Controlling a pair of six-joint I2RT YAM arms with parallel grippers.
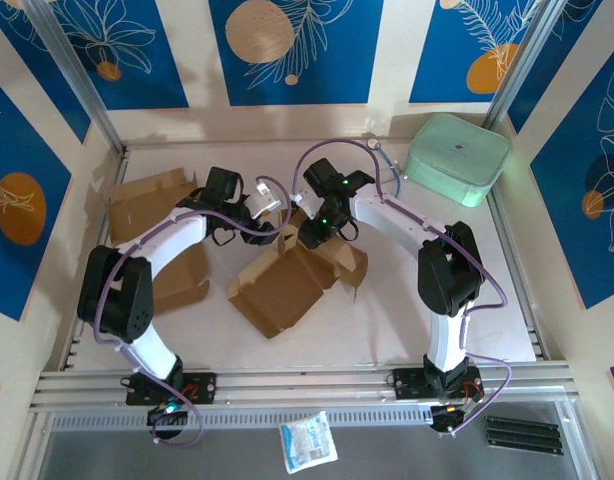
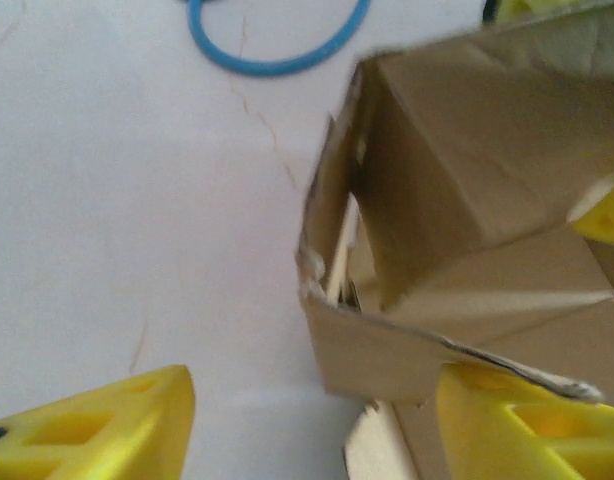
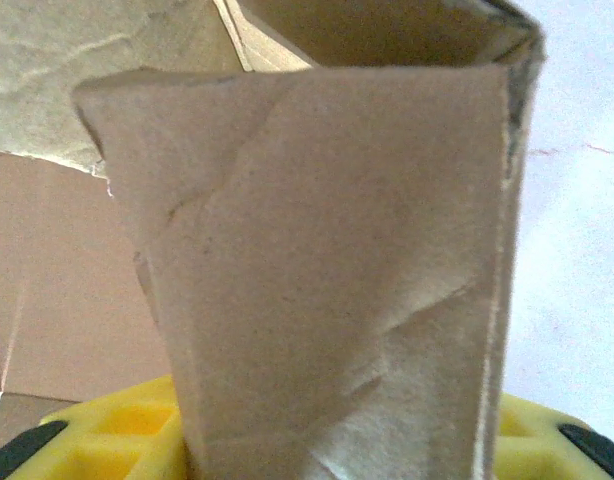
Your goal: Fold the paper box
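Backdrop: cream walls (image 1: 197, 60) with blue panels showing white leaves and orange discs.
Desk: a white desk (image 1: 407, 320) with metal rails at its near edge; both arms reach in towards the middle.
Paper box: the brown paper box (image 1: 282, 290) sits near the middle of the desk, between the two arms. It is half-formed, with its walls partly raised and its flaps loose.
Left gripper: in the top view the left gripper (image 1: 272, 212) is at the box's far left corner. In its wrist view (image 2: 317, 400) the yellow fingers (image 2: 107, 430) stand wide apart and grip nothing. An open corner of the box (image 2: 467, 200) lies just beside the right-hand finger – I cannot tell whether they touch.
Right gripper: the right gripper (image 1: 322, 228) is over the box's far side. In its wrist view (image 3: 327, 445) it is closed on a creased flap (image 3: 327, 250), which stands up from between the yellow fingers (image 3: 117, 420).
Spare cardboard: a flat sheet (image 1: 147, 205) lies at the left of the desk, partly under the left arm.
Green tub: a pale green lidded tub (image 1: 457, 158) is in the far right corner, well apart from the box.
Blue ring: a blue ring (image 2: 277, 40) lies on the desk beyond the box's corner.
Front ledge: a small white packet (image 1: 307, 442) lies below the rails – black strips (image 1: 522, 433) lie to its right.
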